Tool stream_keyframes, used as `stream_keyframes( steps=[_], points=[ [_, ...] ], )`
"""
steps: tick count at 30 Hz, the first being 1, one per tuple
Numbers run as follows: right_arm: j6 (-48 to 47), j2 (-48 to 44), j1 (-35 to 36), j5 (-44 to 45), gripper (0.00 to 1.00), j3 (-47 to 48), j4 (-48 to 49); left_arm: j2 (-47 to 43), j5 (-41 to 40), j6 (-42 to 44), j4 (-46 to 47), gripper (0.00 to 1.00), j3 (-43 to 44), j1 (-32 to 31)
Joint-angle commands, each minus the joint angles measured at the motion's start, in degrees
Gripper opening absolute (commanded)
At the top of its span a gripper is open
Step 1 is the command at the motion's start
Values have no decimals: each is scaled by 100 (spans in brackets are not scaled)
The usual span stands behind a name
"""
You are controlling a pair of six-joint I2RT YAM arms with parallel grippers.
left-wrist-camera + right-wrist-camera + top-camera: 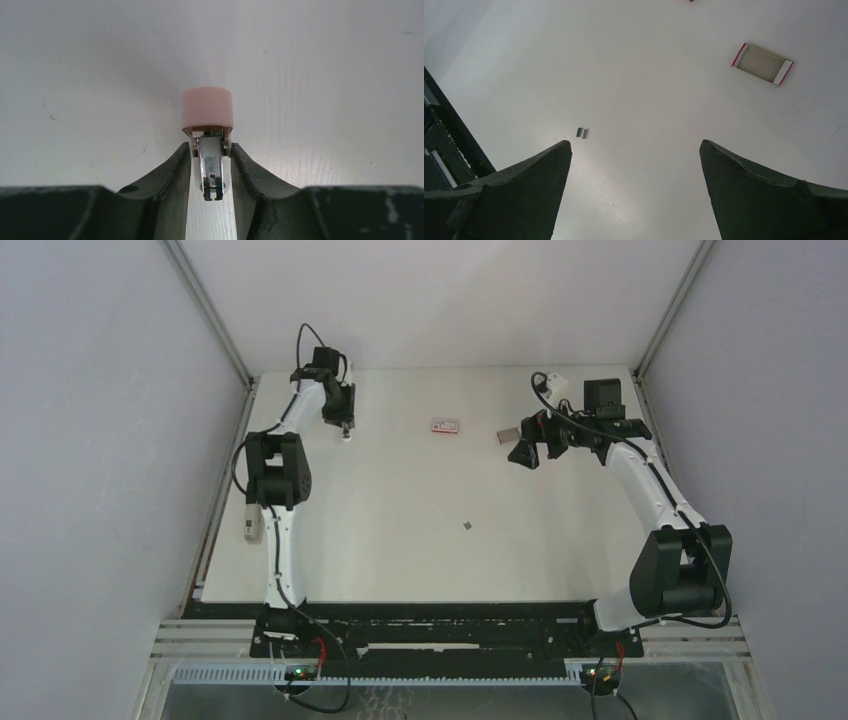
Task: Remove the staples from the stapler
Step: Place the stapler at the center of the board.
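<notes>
Left gripper (210, 150): narrow, clamped on the stapler (207, 114). Its own wrist view shows the stapler end-on, with a pale pink body just past the fingertips. A shiny metal channel (211, 167) is pinched between the two dark fingers (175, 167). Can't tell whether anything sits in that channel. From overhead, all this shrinks to a small pale tip under the gripper, over the far left part of the table (400, 560).

Right gripper (634, 145): jaws wide, nothing between them. It hangs above the table's far right part, well apart from the stapler.

The staples (582, 132) lie loose on the bare table, out of both grippers. In the right wrist view they sit near that gripper's left finger without touching it. Overhead they are one dark speck mid-table, nearer the front than anything else lying there. Only the right wrist view splits the speck into two short grey pieces lying side by side. The left wrist view doesn't catch them.

Red-and-white box (445, 425): flat on the table toward the back, between the two grippers and touching neither. Overhead it reads red and white. The right wrist view shows a separate open tray with a dull beige middle and red-and-white ends.

The black rail (420, 612) runs along the near edge. The right wrist view shows a piece of it at its left border.

Count: two arms, two grippers, one stapler, one box, one separate open tray, one small clump of staples seen as two pieces.
</notes>
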Motion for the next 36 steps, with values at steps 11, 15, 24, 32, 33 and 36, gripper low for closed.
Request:
stream_keyframes(
  steps=[11,15,24,32,33,36],
  points=[
    [58,-218,-133,-275,100,38,55,104,41,19,-371,38,462,-13],
    [84,-227,-157,-295,100,38,51,125,24,30,-466,38,417,-30],
    [109,-233,-168,-322,100,38,51,162,-85,19,-515,43,437,-61],
    [122,-262,-205,-367,100,38,38,-68,-121,-24,-351,62,226,-59],
    [122,-270,-198,-381,100,38,38,-149,-125,-25,-331,66,196,-64],
    [120,-279,-202,-405,100,38,25,-519,-143,-1,-265,77,92,-52]
  ],
)
